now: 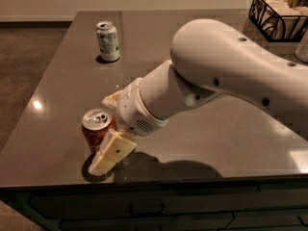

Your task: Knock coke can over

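Note:
The red coke can [94, 133] stands upright near the front left corner of the dark table [202, 143]. My gripper [103, 134] reaches it from the right on the end of the big white arm [216, 71]. It is open. One cream finger [113, 150] lies against the can's front right side and hides part of it. The other fingertip [111, 99] shows just behind the can. The can sits between the two fingers.
A white-and-green can [108, 41] stands upright at the back left of the table. A black wire basket [280, 8] with packets sits at the back right. The table's front edge runs just below the coke can, the left edge close beside it.

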`<state>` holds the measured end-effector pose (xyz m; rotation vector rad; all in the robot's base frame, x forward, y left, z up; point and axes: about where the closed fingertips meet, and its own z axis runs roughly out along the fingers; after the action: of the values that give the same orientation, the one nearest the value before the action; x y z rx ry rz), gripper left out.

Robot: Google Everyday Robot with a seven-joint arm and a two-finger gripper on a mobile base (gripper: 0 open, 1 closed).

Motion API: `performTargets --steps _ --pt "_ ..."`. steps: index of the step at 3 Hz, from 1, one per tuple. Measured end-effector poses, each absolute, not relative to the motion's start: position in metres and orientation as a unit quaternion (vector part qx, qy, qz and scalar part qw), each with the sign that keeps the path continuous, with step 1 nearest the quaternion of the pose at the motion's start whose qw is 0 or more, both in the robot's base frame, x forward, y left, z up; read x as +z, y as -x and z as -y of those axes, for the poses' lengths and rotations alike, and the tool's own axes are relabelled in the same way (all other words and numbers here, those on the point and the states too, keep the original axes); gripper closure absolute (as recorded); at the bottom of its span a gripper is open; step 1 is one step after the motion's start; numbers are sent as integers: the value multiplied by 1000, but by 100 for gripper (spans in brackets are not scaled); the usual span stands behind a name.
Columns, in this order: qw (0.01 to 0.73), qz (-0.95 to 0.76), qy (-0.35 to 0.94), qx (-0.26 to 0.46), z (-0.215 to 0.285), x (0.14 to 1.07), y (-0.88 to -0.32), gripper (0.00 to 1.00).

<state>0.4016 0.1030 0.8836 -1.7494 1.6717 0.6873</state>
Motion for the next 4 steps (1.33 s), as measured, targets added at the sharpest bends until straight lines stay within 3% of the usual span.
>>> performTargets --steps 3,4 --pt "265 -643 666 270 -108 899 -423 85" --pt "224 -667 670 238 -93 907 -446 100"
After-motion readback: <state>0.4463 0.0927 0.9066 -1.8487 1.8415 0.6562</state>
